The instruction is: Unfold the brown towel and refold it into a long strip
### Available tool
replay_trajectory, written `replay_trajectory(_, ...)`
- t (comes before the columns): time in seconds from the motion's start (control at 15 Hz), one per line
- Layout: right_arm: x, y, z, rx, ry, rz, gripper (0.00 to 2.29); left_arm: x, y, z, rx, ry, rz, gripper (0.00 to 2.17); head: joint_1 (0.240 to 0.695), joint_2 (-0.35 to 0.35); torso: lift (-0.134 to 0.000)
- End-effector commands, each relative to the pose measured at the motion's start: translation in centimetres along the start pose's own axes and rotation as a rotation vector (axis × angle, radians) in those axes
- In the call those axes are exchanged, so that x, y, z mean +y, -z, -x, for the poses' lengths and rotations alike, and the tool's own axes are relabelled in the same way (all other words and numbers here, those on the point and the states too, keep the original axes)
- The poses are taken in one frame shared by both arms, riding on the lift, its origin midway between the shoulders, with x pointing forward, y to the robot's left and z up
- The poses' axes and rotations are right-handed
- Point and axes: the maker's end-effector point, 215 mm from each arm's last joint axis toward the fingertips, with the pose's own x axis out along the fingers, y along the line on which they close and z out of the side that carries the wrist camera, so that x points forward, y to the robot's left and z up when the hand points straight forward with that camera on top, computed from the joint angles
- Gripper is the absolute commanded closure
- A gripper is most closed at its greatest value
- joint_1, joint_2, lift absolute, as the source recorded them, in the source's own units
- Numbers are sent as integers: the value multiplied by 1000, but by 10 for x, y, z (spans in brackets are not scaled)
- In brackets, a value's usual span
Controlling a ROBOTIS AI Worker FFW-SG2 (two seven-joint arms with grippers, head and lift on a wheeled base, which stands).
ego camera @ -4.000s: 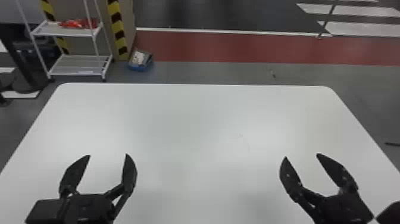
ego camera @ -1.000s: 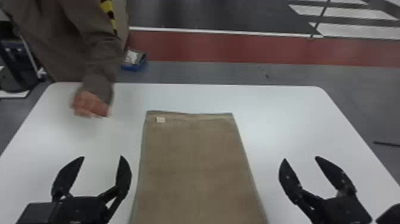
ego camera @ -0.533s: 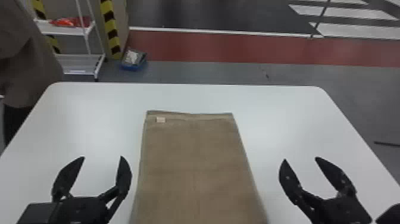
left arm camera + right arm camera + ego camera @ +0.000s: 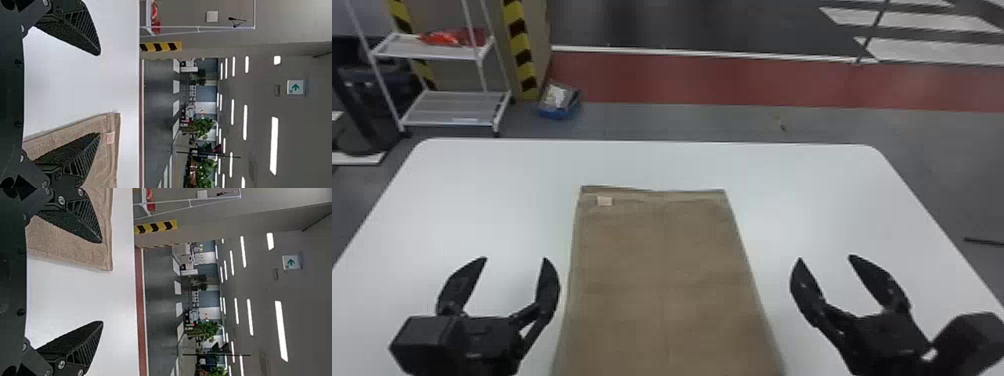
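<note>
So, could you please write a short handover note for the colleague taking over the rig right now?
Left pincer: open and empty, near the towel's left side.
Right pincer: open and empty, near its right side.
Brown towel: lying flat on the white table between them, small pale label at its far left corner. The layered far edge suggests it is folded.
Done: towel laid out; no long strip made.
Left: grip it, unfold it, then refold it into a long strip.
</note>
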Motion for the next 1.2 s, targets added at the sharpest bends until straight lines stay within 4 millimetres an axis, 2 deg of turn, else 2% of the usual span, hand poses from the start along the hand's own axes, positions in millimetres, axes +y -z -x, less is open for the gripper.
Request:
replay_trajectory(0.0, 2, 11, -24, 14, -7, 26, 154, -5, -10, -16, -17, 22, 4, 161, 695, -94, -123)
replay_trajectory(0.2, 5, 34, -46, 72, -11, 41, 154, -22, -7, -50, -12, 100, 18, 171, 695, -96, -123)
replay_trajectory(0.4, 1, 47, -54, 103, -2, 34, 154, -41, 11, -83, 32, 160, 16, 218, 695, -104, -123)
replay_trajectory(0.73, -1, 58, -53, 135, 15, 41, 151, -47, 29, -142, 64, 175, -6, 218, 695, -119, -123)
replay_trajectory(0.8, -2, 59, -53, 137, 20, 42, 151, -46, 26, -156, 61, 174, -7, 218, 695, -119, -123)
replay_trajectory(0.93, -2, 63, -48, 148, 25, 43, 151, -43, 23, -172, 63, 180, -2, 221, 695, -120, -123)
replay_trajectory(1.13, 0, 65, -46, 152, 27, 48, 151, -29, 23, -184, 75, 190, 36, 296, 695, -114, -123)
